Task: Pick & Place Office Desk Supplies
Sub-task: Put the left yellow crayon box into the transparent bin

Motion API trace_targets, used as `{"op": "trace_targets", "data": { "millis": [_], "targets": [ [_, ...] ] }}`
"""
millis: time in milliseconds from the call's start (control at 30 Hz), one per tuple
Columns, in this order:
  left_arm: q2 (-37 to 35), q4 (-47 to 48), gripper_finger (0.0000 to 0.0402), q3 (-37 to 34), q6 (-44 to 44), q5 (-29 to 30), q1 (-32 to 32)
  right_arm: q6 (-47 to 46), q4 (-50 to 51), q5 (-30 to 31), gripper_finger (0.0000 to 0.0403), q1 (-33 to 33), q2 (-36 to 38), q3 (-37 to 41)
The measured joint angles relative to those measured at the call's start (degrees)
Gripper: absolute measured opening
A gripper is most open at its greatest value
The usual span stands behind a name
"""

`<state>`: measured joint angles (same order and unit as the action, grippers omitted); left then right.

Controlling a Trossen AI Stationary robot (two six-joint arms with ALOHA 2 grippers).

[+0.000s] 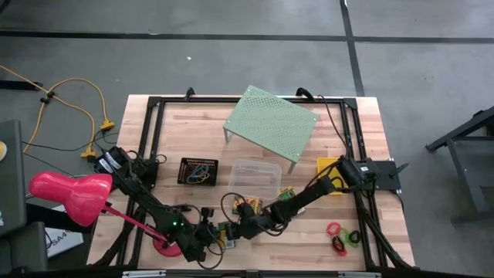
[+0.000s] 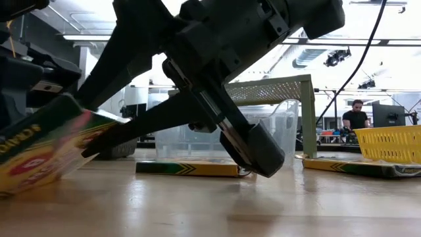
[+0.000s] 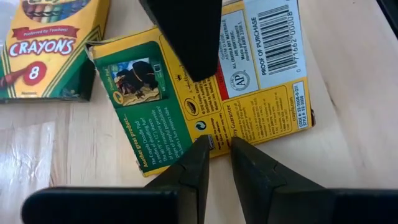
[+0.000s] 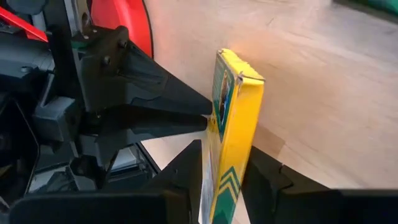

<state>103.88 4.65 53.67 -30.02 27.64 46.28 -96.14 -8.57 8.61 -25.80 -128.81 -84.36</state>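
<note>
1. Both arms meet at the near edge of the table [image 1: 386, 224], low over the wood, claws pointed at each other.
2. The right claw [image 4: 225, 171] is clamped on a green-and-yellow crayon box [image 4: 231, 124], one finger on each broad face, holding it on edge, tilted up off the table.
3. The left claw [image 3: 219, 163] has its two fingers drawn almost together, with only a thin slit between them, at the edge of that same box [image 3: 211, 87]; I cannot tell whether they actually pinch the card.
4. A second crayon box [image 3: 53, 46] lies flat just beside the held one.
5. Another box [image 2: 187, 168] lies flat on the wood to the right of the clear tub [image 1: 255, 176].
6. The small black mesh tray [image 1: 197, 171] sits left of the tub with coloured rubber bands [image 1: 199, 174] inside it.
7. The yellow basket [image 1: 327, 165] stands to the right of the tub, partly under the right arm.
8. Red, green and black little rings [image 1: 343, 236] lie together near the table's right front corner, well apart from both claws.
9. The pink-red desk lamp [image 1: 73, 197] leans in at the left; its round red base is just beside the left claw.
</note>
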Motion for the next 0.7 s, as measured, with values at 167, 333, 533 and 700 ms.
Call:
{"op": "trace_targets", "data": {
  "millis": [167, 333, 533, 700],
  "targets": [
    [0.0, -0.7, 0.0063, 0.0, 0.26, 0.19, -0.04, 0.0, 1.71, -0.63, 0.0083, 0.07, 0.0, 0.0],
    [0.0, -0.84, 0.0063, 0.0, 0.26, 0.22, -0.04, 0.0, 1.92, -0.65, 0.0083, 0.07, 0.0, 0.0],
    [0.0, -0.95, 0.0063, 0.0, 1.77, 0.23, -0.04, 0.24, 1.92, -0.65, 0.0083, 0.07, 0.0, 0.0],
    [0.0, -0.99, 0.0063, 0.0, 1.79, 0.24, -0.02, 0.24, 1.92, -0.65, 0.0081, 0.07, 0.0, 0.0]
  ]
}}
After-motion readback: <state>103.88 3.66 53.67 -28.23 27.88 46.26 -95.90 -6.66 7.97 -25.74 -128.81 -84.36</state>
